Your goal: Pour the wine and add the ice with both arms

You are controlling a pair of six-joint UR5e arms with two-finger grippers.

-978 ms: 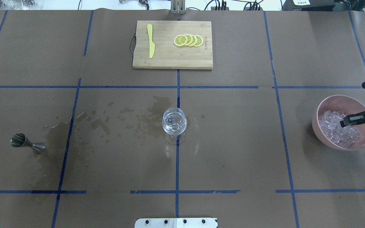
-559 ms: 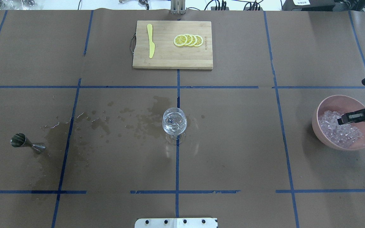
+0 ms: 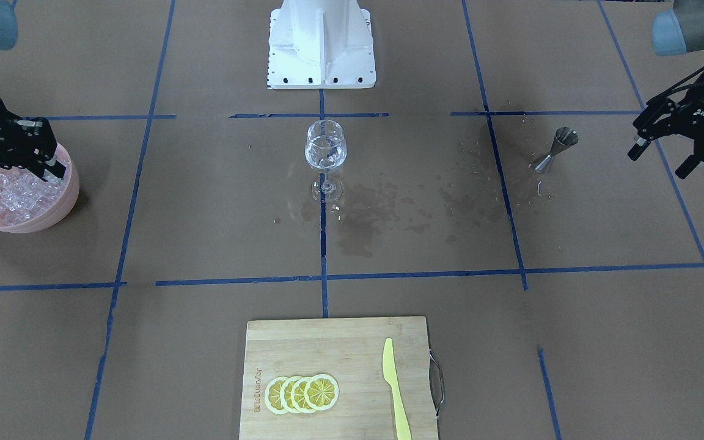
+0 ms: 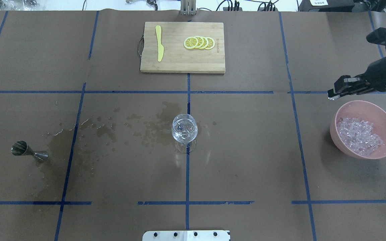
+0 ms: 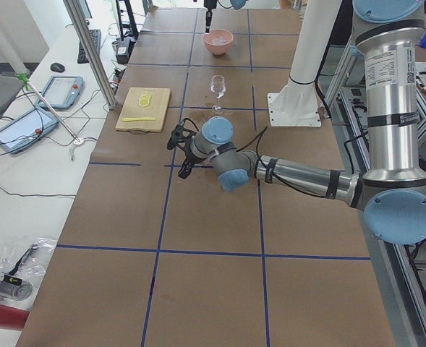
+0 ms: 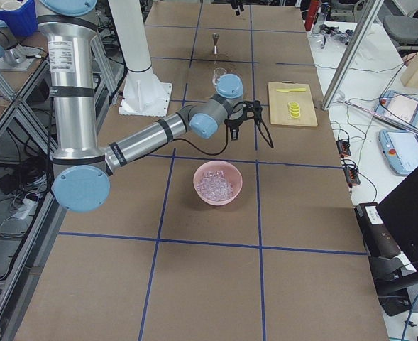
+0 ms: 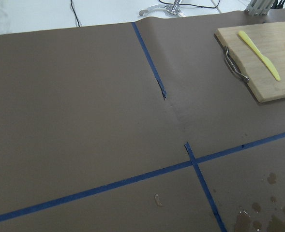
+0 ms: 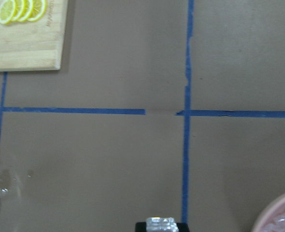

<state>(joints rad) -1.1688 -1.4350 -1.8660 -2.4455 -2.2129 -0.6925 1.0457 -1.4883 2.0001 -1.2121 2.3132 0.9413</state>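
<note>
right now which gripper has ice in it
The right gripper, by the pink bowl, pinches a clear ice cube; the left gripper hangs open and empty.

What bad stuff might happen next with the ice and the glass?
1. The right gripper pinches an ice cube only at its fingertips, just past the bowl. The cube might slip onto the table before reaching the glass.
2. The glass is stemmed and already holds wine. A cube dropped from high might splash it, or a bump might tip it. Spills already wet the table.
</note>
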